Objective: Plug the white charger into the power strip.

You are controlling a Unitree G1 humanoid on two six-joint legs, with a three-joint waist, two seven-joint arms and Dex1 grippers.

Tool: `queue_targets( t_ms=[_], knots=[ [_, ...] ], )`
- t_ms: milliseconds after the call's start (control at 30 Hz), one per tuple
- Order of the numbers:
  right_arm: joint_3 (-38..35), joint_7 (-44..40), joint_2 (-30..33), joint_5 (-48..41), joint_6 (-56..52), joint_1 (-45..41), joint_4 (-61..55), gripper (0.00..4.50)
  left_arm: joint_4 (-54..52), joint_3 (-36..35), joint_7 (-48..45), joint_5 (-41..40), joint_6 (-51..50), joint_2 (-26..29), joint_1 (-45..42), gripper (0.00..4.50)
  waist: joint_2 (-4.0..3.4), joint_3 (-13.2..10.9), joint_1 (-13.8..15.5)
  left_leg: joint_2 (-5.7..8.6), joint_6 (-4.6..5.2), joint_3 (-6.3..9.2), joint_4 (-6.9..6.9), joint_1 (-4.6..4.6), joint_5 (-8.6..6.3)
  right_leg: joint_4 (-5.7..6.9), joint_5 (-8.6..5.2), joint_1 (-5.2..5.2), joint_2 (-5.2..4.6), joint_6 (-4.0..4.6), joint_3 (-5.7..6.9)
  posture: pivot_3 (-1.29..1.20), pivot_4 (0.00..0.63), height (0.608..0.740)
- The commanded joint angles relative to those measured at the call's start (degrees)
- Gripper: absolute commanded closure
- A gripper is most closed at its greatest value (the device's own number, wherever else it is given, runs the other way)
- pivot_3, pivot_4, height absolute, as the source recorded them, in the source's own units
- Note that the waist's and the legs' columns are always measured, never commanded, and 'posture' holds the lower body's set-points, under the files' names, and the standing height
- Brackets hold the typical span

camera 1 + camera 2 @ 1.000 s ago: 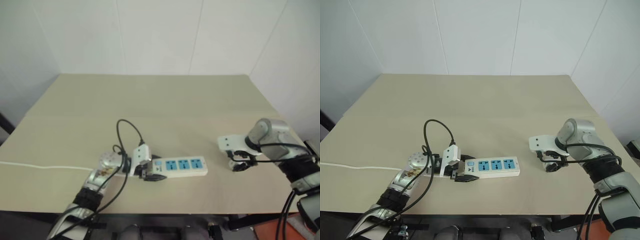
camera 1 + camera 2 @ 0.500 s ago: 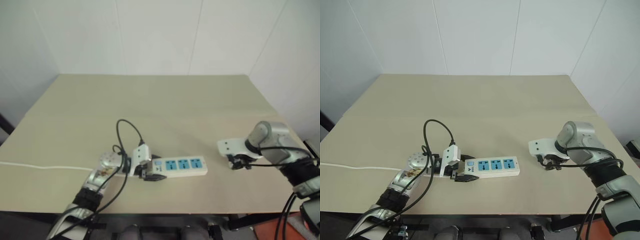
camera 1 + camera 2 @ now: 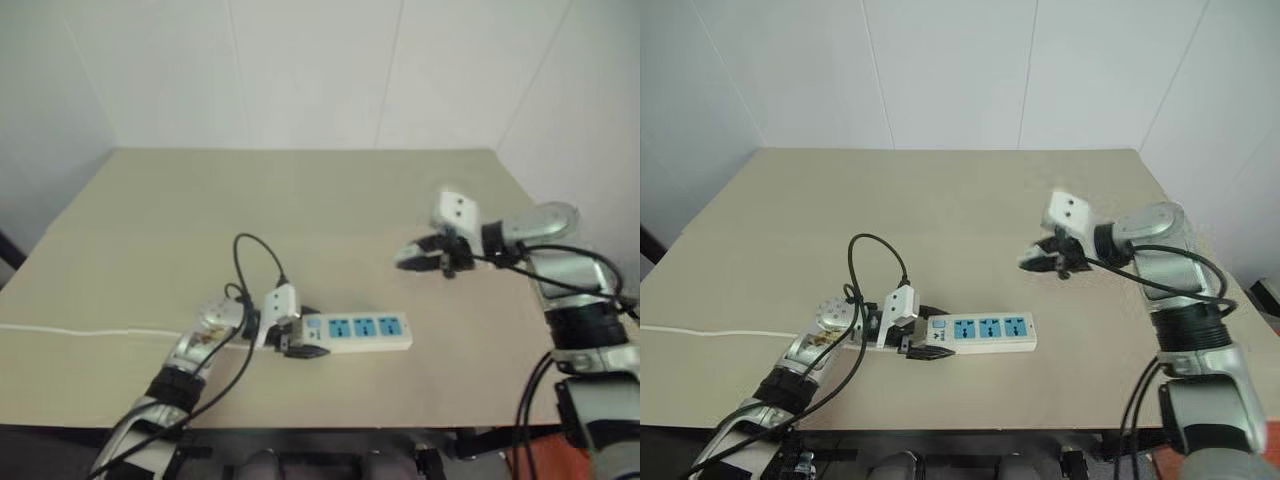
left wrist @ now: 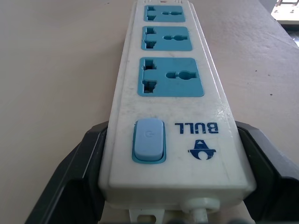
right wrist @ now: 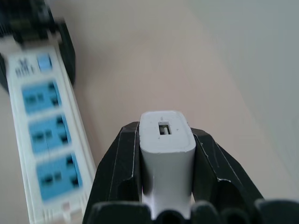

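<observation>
the small white rounded plastic charger (image 5: 167,154), probably light, stiff and slick, sits clamped in the right gripper (image 5: 167,196); the left gripper (image 4: 177,186) clamps the long white power strip's (image 4: 170,107) switch end.

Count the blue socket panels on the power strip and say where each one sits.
3, in a row along the power strip: one panel next to the blue switch, one in the middle, one at the far end. All are empty.

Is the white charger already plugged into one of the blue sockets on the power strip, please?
No: the white charger sits between the right tool's fingers above the table, and the power strip's sockets are empty.
</observation>
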State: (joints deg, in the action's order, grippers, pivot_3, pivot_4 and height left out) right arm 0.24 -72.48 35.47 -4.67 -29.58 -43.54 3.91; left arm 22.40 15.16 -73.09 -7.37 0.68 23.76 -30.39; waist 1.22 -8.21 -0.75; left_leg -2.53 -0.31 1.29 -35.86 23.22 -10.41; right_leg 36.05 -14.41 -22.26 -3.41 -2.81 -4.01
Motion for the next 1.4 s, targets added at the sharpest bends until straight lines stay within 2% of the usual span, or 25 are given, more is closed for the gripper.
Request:
queue_targets(
  t_ms=[33, 167, 433, 867, 1400],
  knots=[
    [-6.3, 7.2, -4.6, -7.0, 0.3, 4.2, -5.9, 3.34, 3.1, 0.9, -2.6, 1.4, 3.0, 1.7, -1.2, 1.2, 0.0, 0.0, 0.0, 0.0, 0.0, 0.0, 0.0, 0.01, 0.0, 0.01, 0.0, -0.01, 0.0, 0.0, 0.0, 0.0, 0.15, 0.74],
    [-6.3, 9.3, -9.0, -13.0, 0.6, 9.9, -10.0, 3.34, 5.0, 1.1, -4.2, 1.4, 4.2, 1.6, -2.4, 1.2, 0.0, 0.0, 0.0, 0.0, 0.0, 0.0, 0.01, 0.03, 0.0, 0.03, 0.0, -0.04, 0.0, 0.0, 0.0, 0.0, 0.15, 0.74],
    [0.8, 5.9, -12.0, -15.4, 7.2, 16.8, -7.8, 3.34, 6.1, 1.3, -4.9, 1.3, 4.2, 1.3, -2.8, 1.2, 0.0, 0.0, -0.2, 0.0, 0.0, 0.0, 0.01, 0.01, 0.0, 0.02, -0.01, -0.03, 0.02, -0.01, 0.0, 0.0, 0.15, 0.74],
    [7.9, 7.4, -16.5, -14.0, 15.1, 14.6, -0.3, 3.34, 6.4, 0.9, -4.9, 0.9, 2.4, 1.1, -2.4, 1.2, 0.0, 0.0, -0.2, -0.01, 0.0, 0.01, 0.01, -0.01, 0.0, 0.03, -0.01, -0.02, 0.04, -0.01, 0.0, 0.0, 0.15, 0.74],
    [8.7, 7.8, -17.9, -12.9, 19.0, 13.0, 4.6, 3.34, 5.0, 0.8, -4.9, 0.6, 1.6, 1.8, -1.5, 1.2, 0.0, 0.0, -0.2, -0.03, 0.0, 0.01, 0.02, -0.01, 0.0, 0.04, -0.01, -0.03, 0.05, 0.0, 0.0, 0.0, 0.15, 0.74]
  ],
)
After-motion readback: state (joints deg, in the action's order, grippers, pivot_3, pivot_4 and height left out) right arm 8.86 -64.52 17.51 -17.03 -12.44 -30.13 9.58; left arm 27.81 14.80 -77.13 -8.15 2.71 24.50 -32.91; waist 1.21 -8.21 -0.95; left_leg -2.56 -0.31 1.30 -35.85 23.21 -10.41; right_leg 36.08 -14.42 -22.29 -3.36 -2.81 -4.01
